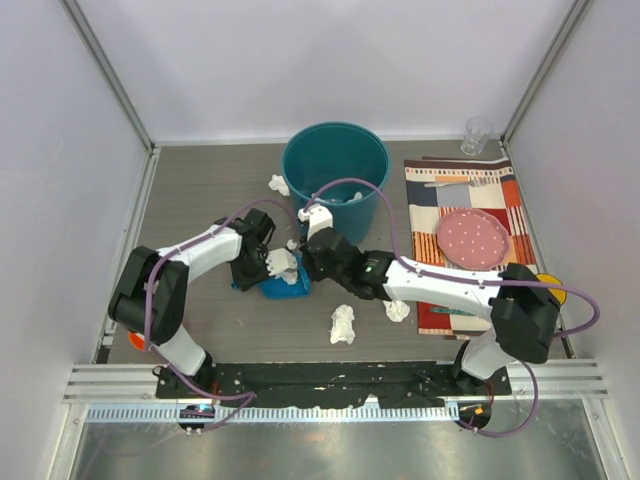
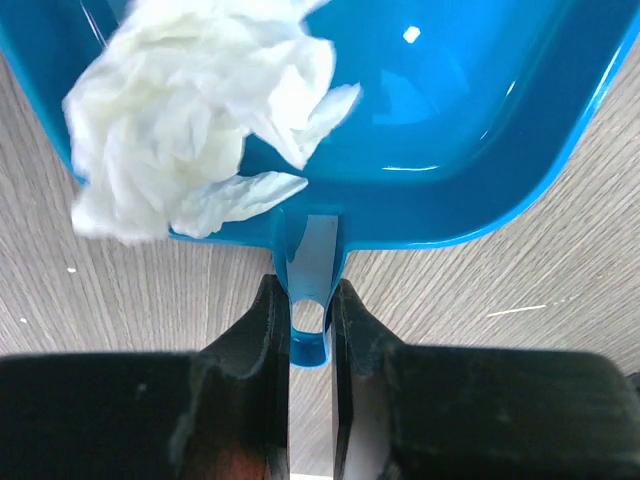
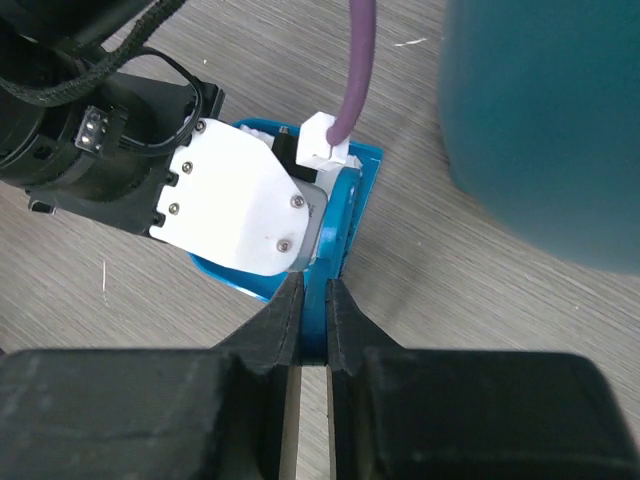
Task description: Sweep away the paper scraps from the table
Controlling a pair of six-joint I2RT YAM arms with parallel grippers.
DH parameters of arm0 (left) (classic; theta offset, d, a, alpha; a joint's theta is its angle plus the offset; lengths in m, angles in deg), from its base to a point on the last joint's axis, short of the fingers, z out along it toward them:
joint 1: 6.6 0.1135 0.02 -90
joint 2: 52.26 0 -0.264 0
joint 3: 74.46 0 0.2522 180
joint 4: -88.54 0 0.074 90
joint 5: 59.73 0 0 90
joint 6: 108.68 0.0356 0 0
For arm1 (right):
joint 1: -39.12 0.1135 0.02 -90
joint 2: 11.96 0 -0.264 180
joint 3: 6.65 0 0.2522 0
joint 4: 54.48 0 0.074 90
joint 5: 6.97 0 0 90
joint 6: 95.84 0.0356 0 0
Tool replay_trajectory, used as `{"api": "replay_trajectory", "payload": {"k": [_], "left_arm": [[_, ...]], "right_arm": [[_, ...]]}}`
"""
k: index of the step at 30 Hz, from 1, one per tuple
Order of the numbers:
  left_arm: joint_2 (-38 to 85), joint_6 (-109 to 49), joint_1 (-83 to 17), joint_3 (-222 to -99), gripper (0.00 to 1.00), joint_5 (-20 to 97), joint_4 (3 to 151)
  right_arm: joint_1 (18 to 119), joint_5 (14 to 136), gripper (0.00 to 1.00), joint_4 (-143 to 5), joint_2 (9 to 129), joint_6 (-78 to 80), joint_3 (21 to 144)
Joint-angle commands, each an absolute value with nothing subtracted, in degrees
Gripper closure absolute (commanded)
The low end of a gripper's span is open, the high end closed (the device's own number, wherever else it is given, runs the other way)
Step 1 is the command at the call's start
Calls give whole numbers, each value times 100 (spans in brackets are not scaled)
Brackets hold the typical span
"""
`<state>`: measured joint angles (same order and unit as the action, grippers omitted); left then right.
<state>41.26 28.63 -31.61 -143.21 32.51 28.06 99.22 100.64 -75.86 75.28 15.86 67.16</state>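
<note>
Dark wood-grain table (image 1: 200, 190) is seen from above, with a teal bin (image 1: 335, 150) set at the back and a striped placemat (image 1: 425, 215) laid on the right. Now the left gripper (image 2: 310, 305) is clamped tight on the handle (image 2: 308, 245) of a blue dustpan (image 2: 450, 130), found on the table near the front of the bin. One crumpled paper scrap (image 2: 180, 120) is held inside the pan. The right gripper (image 3: 312, 300) is pressed shut on a thin blue plastic piece (image 3: 335, 250) at the pan; it is a separate tool, not the pan's rim. Two more paper scraps (image 1: 343, 322) are spotted on the table towards the front, and another scrap (image 1: 278, 184) is seen just left of the bin.
</note>
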Motion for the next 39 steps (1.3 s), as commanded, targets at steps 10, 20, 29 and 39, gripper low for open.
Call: {"api": "replay_trajectory", "payload": {"k": [10,20,29,39], "left_arm": [[3959,2386,-2858,-14245,100,3904,3532],[3335,2237,-2154,-14043,100,4477,3619],[3141,2061,-1171,-14552,100,4476,3330],[3843,1736,-343,-16887,100,4723,2398]], "right_arm": [[10381,10359,99,-7351,7297,1596,7391],[10399,11476,99,-8600,6108,1473,7259],[10399,11301,99,-8608,5563,1323,7048],[10399,10730,99,-8758,5396,1086,6749]]}}
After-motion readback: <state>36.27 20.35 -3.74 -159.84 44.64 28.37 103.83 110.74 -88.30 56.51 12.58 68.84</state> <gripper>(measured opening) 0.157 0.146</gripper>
